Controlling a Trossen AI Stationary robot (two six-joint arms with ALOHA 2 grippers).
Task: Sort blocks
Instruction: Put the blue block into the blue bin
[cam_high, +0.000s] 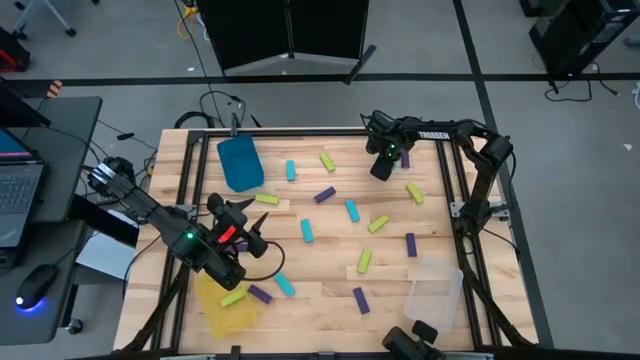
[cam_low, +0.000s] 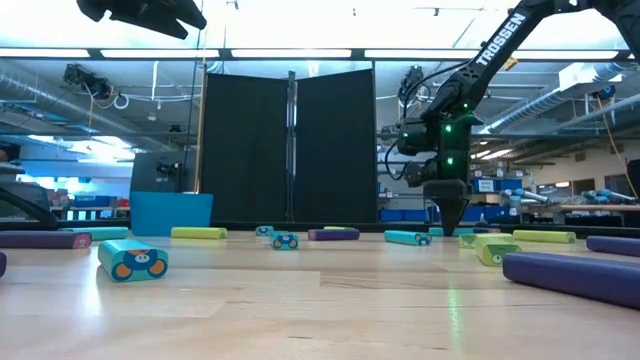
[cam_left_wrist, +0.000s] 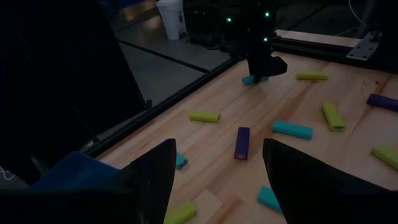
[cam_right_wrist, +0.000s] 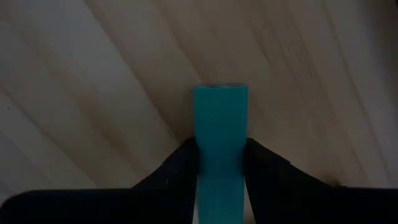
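Cyan, lime and purple blocks lie flat and scattered on the wooden table, among them a cyan one (cam_high: 352, 210), a purple one (cam_high: 324, 195) and a lime one (cam_high: 364, 262). My right gripper (cam_high: 381, 168) points down near the table's far right and is shut on a cyan block (cam_right_wrist: 221, 118), which also shows in the left wrist view (cam_left_wrist: 252, 79). My left gripper (cam_high: 248, 226) hovers open above the table's near left part, touching nothing; its fingers stand wide apart in the left wrist view (cam_left_wrist: 217, 152). My right gripper (cam_right_wrist: 221, 152) pinches the cyan block's long sides (cam_right_wrist: 221, 134) between its two fingers, coming from above and pointing down, the fingers lying across the block. The block's far end (cam_right_wrist: 221, 90) sticks out beyond the fingertips. It looks level at the table top; whether it is lifted I cannot tell.
A teal bin (cam_high: 240, 162) stands at the far left, a yellow bin (cam_high: 215, 312) with a lime block (cam_high: 233, 297) in it at the near left, and a clear bin (cam_high: 435, 290) at the near right. Black frame rails (cam_high: 452, 180) edge the table.
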